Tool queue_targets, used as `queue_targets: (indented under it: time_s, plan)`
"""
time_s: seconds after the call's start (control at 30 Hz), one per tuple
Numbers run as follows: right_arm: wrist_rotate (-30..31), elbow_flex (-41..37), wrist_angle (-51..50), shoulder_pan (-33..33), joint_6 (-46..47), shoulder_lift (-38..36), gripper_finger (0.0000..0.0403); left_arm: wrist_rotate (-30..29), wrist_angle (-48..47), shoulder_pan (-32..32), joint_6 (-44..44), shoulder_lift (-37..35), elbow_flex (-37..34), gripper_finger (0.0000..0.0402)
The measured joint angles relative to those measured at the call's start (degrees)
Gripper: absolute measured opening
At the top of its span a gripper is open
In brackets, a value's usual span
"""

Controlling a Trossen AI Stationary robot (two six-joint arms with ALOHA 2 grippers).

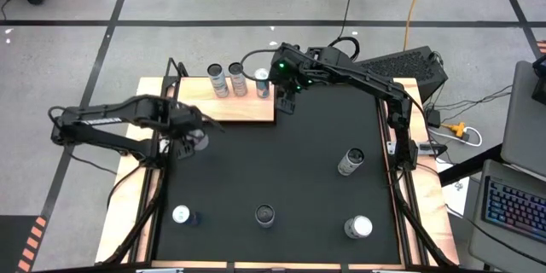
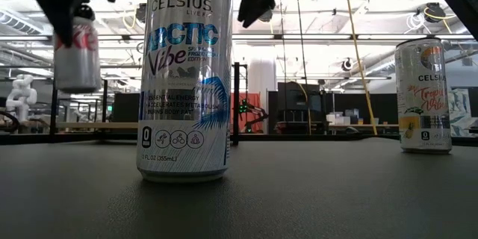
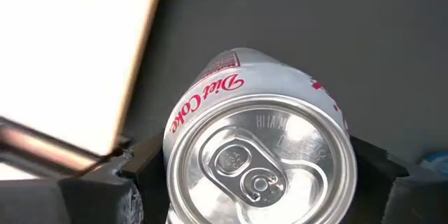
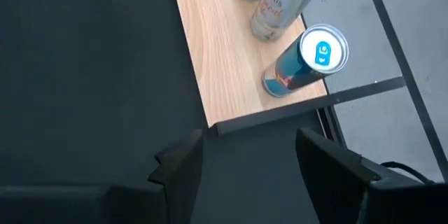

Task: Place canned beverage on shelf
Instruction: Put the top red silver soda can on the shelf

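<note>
A silver Diet Coke can [image 3: 255, 157] hangs upright above the black mat [image 1: 299, 162], just near of the shelf's left end, with my left gripper [image 1: 194, 139] shut on it. The shelf [image 1: 243, 109] is a light-wood board at the mat's far left. Three cans [image 1: 236, 77] stand on their bases along its far edge. My right gripper [image 4: 248, 161] hovers open above the mat at the shelf's right end, with nothing between its fingers. My left gripper pinches the Diet Coke can between its two fingers [image 3: 143, 171], one on each side of the wall just below the top rim [image 3: 171, 147]. The fingers come from above, pointing down. The can [image 2: 75, 48] hangs upright, lifted clear of the mat.
Several more cans stand on the mat: one at mid right [image 1: 351, 160] and three along the near edge [image 1: 182, 215], [image 1: 265, 214], [image 1: 358, 226]. Thin black rods [image 1: 173, 72] rise at the shelf's corners. Wooden strips [image 1: 408, 196] edge the mat.
</note>
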Motion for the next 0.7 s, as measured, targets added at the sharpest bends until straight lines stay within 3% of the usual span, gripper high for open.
queue_targets:
  time_s: [0.23,0.7]
  plan:
    - [0.0,0.0,-1.08,-0.02,0.0,0.0,0.0212,-1.61,-1.78,10.91,11.4,2.1,6.11,0.0288]
    - [0.0,0.02,-2.6,0.0,0.02,0.0,0.0212,-2.9,-3.45,32.22,34.25,16.94,16.15,0.0288]
